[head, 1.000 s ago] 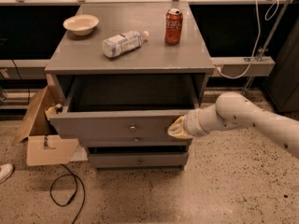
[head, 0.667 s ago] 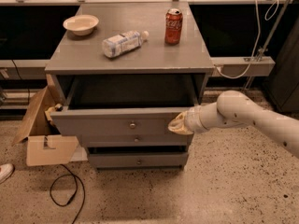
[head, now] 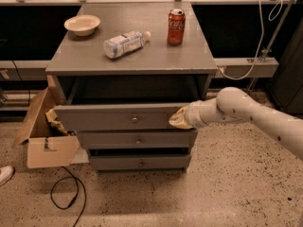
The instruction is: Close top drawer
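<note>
The top drawer (head: 109, 118) of the grey cabinet stands pulled out, its flat front showing a small round knob (head: 135, 119) at centre. My gripper (head: 176, 119) is at the right end of that drawer front, pressed against it, at the end of the white arm (head: 246, 111) coming in from the right. The two lower grey drawers (head: 137, 139) sit further in below it.
On the cabinet top (head: 85, 60) are a cream bowl (head: 82, 24), a plastic bottle lying on its side (head: 124, 43) and a red soda can (head: 176, 27). An open cardboard box (head: 42, 141) stands left of the cabinet. A black cable (head: 66, 193) lies on the speckled floor.
The drawer front and my gripper have shifted slightly back toward the cabinet; the opening above the drawer looks a little smaller.
</note>
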Available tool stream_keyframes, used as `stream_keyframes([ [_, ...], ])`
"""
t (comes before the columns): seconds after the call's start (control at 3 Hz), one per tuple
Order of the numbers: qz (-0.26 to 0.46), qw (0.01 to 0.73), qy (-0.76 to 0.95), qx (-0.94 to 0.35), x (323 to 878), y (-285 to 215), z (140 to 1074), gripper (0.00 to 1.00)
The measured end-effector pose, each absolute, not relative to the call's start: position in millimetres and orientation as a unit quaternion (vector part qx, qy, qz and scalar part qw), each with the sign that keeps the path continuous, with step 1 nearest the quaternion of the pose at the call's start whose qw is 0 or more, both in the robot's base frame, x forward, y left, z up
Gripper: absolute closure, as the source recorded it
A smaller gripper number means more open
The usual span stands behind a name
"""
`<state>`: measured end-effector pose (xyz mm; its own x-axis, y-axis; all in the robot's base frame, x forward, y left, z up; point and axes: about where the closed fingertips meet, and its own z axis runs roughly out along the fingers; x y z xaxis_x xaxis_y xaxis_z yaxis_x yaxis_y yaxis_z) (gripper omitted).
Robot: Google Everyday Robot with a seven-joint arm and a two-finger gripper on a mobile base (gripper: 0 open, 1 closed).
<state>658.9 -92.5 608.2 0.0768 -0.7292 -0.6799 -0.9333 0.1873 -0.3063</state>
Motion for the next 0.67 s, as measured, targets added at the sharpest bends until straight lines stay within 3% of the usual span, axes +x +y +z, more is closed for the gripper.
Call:
stream_keyframes([
  [0.67, 0.136, 0.393, 0.676, -0.609, 689.7, -85.8, 592.2, 1.00],
])
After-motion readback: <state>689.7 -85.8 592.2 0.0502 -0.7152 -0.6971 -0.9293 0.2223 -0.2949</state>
